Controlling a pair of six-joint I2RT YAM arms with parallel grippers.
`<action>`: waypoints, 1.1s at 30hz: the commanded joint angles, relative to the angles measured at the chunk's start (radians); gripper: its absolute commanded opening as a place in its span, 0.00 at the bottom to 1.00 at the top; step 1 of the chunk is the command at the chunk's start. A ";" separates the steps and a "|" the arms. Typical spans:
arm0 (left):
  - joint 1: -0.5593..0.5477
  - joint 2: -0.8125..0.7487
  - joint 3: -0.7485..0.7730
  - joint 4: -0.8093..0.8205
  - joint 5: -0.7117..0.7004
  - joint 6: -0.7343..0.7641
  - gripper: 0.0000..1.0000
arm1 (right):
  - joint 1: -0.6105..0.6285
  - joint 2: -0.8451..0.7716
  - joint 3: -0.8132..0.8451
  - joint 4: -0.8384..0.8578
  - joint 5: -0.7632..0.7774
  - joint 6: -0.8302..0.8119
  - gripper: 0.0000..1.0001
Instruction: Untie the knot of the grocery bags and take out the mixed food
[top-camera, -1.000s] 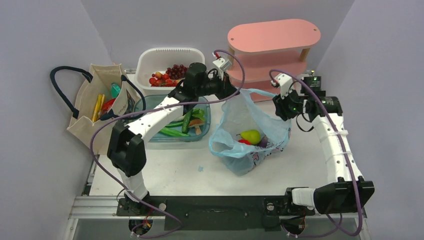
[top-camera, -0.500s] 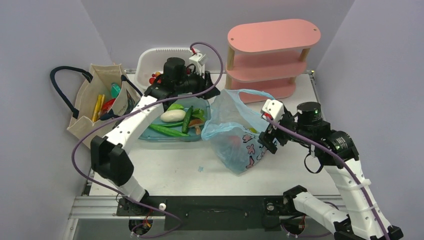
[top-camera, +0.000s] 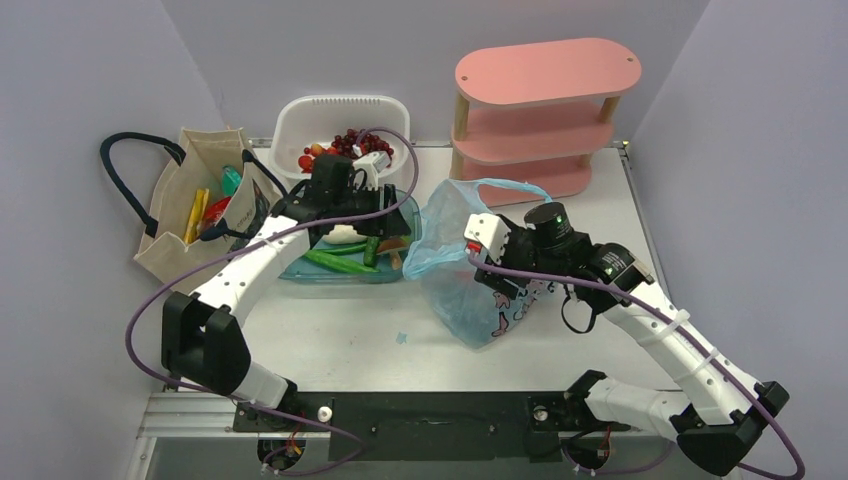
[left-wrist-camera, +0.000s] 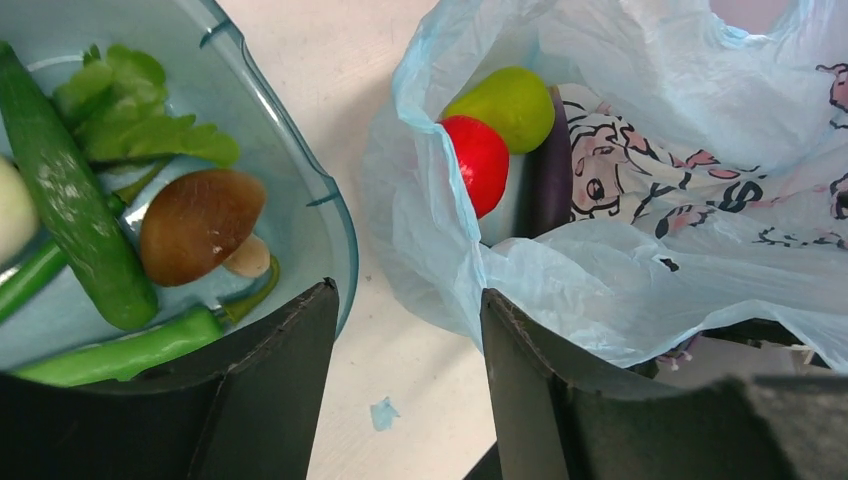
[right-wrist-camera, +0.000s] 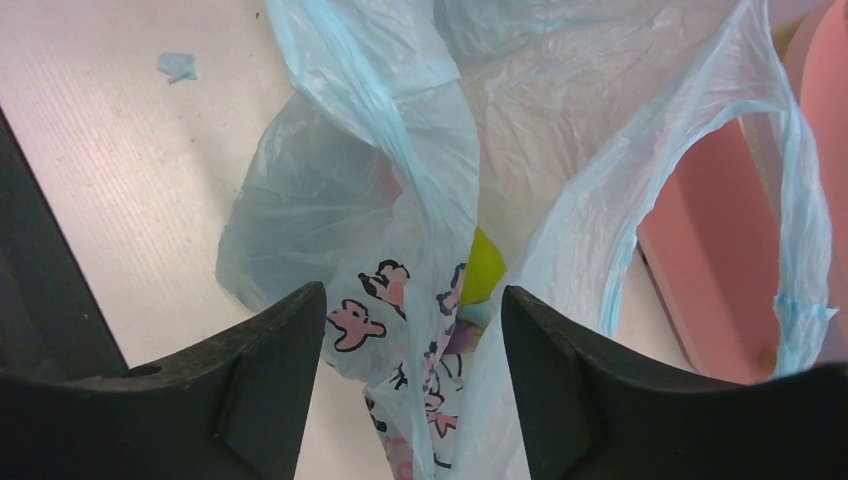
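The left arm had dropped since a second earlier, when both arms held the blue bag's handles stretched high and apart. Released, the bag (top-camera: 470, 305) had slumped onto the worktop (top-camera: 330, 340) just beside the tub (left-wrist-camera: 335, 240). No knot showed. One handle loop (right-wrist-camera: 800, 200) hung free and the mouth gaped, so the untying looked finished and emptying was probably the step in hand. The left claw (left-wrist-camera: 405, 300) hovered low over the gap between tub and bag, spread wide and holding nothing. It faced the opening where the pear (left-wrist-camera: 505, 100), red fruit (left-wrist-camera: 480, 160) and eggplant (left-wrist-camera: 550, 170) lay bunched together. That seemed a fair line for reaching in. The right claw (right-wrist-camera: 412, 300) hung over the bag's printed side, equally wide and empty, perhaps ready to pin the thin plastic, which would likely drag along with any fruit lifted. The tote (top-camera: 165, 245) stood well apart at the worktop's left edge, its packets (top-camera: 200, 210) not yet taken out.
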 joint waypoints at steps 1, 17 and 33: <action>0.008 0.007 -0.025 0.093 0.023 -0.108 0.53 | 0.028 -0.006 0.006 0.065 0.060 -0.060 0.56; -0.090 0.173 -0.061 0.244 0.175 -0.296 0.56 | 0.102 -0.114 -0.112 0.081 0.210 -0.144 0.15; 0.182 0.172 0.110 0.322 0.091 -0.282 0.00 | 0.101 -0.502 -0.291 0.015 0.585 -0.150 0.00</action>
